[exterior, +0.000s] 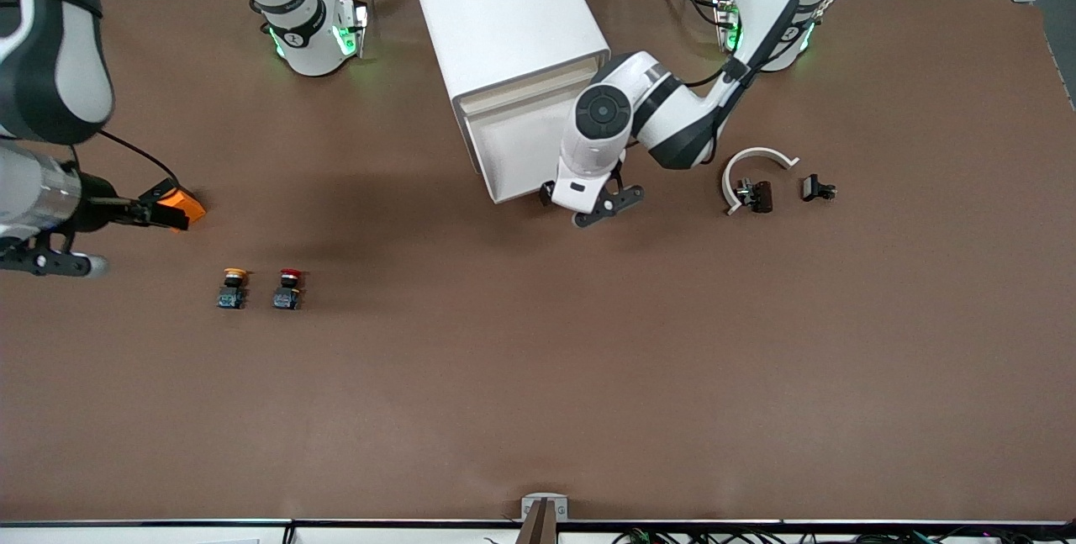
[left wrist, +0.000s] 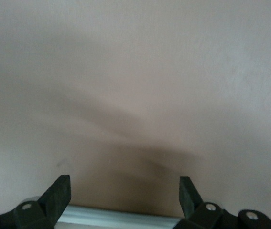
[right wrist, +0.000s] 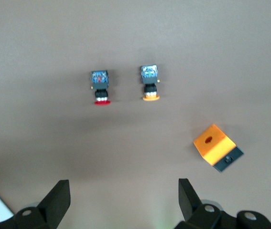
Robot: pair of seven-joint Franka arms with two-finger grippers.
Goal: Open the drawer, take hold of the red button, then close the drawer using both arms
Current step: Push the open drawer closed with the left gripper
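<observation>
The white cabinet stands between the arm bases. One drawer is pulled out toward the front camera and looks empty. My left gripper is open and empty at the drawer's front corner toward the left arm's end. In the left wrist view it shows only brown table and a pale strip at the base of its fingers. The red-capped button lies on the table, far from the cabinet. My right gripper is open and empty, high over the right arm's end. Its wrist view shows the button from above.
A yellow-capped button lies beside the red one. An orange cube with a hole lies farther from the front camera. A white curved piece and two small dark parts lie toward the left arm's end.
</observation>
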